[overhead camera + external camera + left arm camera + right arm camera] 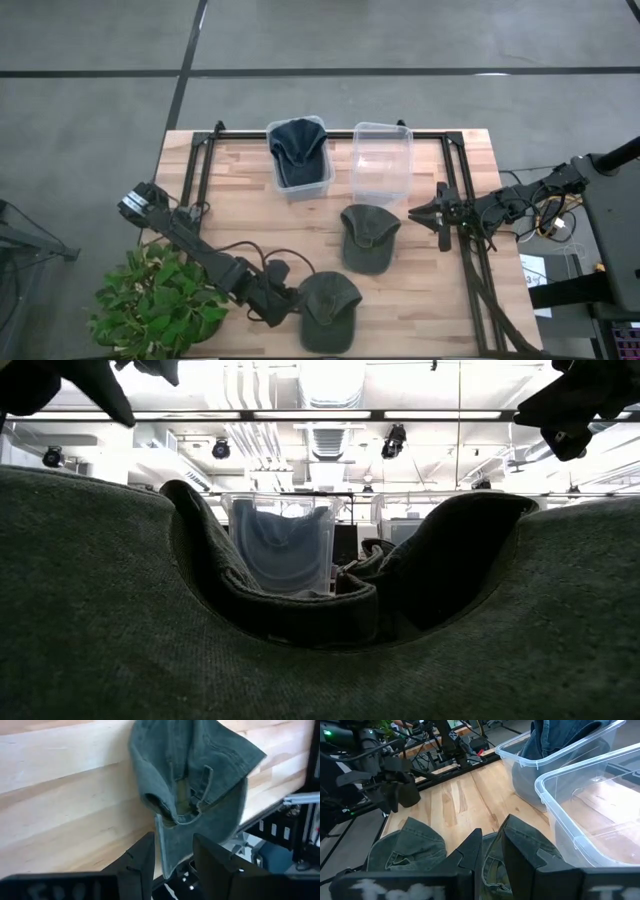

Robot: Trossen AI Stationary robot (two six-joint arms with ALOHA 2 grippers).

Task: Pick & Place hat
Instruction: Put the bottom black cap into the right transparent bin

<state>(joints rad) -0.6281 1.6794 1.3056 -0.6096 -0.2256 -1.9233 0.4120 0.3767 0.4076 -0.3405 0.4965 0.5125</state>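
Observation:
Two green caps lie on the wooden table. The near cap [328, 310] fills the low view [120, 620]. The middle cap [368, 238] sits in front of the bins and shows in the right wrist view [415, 845]. My left gripper [283, 305] is raised well above the table at the near cap's left side, open, with that cap still below its fingertips [173, 865]. My right gripper [415, 213] waits just right of the middle cap, its fingers [491, 852] a narrow gap apart. A dark blue hat [298, 150] sits in the left clear bin. My left gripper comes angled mostly downward from the table's left, with its fingers [142, 862] above the near cap's left edge [167, 852]. The cap lies flat on the table.
Two clear bins stand at the far side: the left one [322, 180] holds the blue hat, and the right one [382, 160] holds nothing. A black frame rail [470, 260] runs along the table's right side. A potted plant [155, 300] stands at the near left corner.

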